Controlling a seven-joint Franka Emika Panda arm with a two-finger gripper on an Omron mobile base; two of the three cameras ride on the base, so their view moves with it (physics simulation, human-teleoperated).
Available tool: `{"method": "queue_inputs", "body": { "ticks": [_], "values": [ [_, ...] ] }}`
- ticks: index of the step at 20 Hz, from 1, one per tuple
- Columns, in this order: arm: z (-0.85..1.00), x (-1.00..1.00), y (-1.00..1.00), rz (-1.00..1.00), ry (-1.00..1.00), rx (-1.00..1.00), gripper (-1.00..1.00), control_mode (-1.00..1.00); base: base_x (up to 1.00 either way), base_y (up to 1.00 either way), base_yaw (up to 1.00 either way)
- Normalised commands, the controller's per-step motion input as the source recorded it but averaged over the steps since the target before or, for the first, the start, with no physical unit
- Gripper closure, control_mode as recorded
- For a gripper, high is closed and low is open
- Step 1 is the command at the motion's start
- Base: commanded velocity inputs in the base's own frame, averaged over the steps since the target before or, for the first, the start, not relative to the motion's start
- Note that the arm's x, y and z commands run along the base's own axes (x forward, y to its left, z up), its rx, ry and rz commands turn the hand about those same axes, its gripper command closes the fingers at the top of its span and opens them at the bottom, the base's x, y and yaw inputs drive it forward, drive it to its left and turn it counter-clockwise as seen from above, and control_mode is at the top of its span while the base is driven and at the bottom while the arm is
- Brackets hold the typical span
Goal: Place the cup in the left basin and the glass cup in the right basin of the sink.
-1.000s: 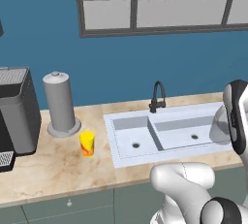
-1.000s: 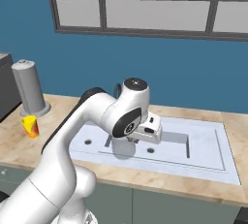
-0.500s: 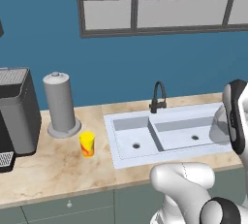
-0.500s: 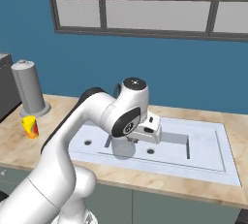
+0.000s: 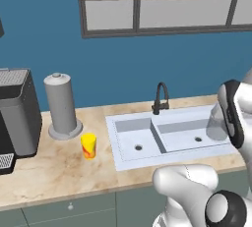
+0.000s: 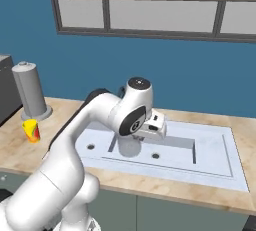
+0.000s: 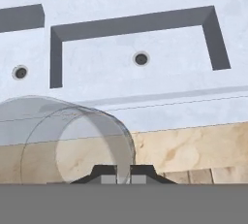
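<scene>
The gripper is showing just its dark fingertips, pinched shut on the rim of the glass cup, a see-through grey tumbler blurring the marbled counter behind it. In the left base view the white arm is hiding part of the tumbler, which is hanging above the sink's near right edge. Beyond are lying the wide right basin and the squarer left basin. The yellow cup is standing further left on the counter. No writing is legible.
</scene>
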Motion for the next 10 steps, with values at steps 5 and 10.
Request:
{"method": "queue_inputs", "body": {
  "ticks": [5, 10],
  "values": [
    [-0.19, 0.73, 0.03, 0.00, 0.00, -0.03, 1.00, -1.00, 0.00, 0.00, 0.00],
    [-0.27, 0.71, 0.02, 0.00, 0.00, -0.04, 1.00, -1.00, 0.00, 0.00, 0.00]
  ]
}}
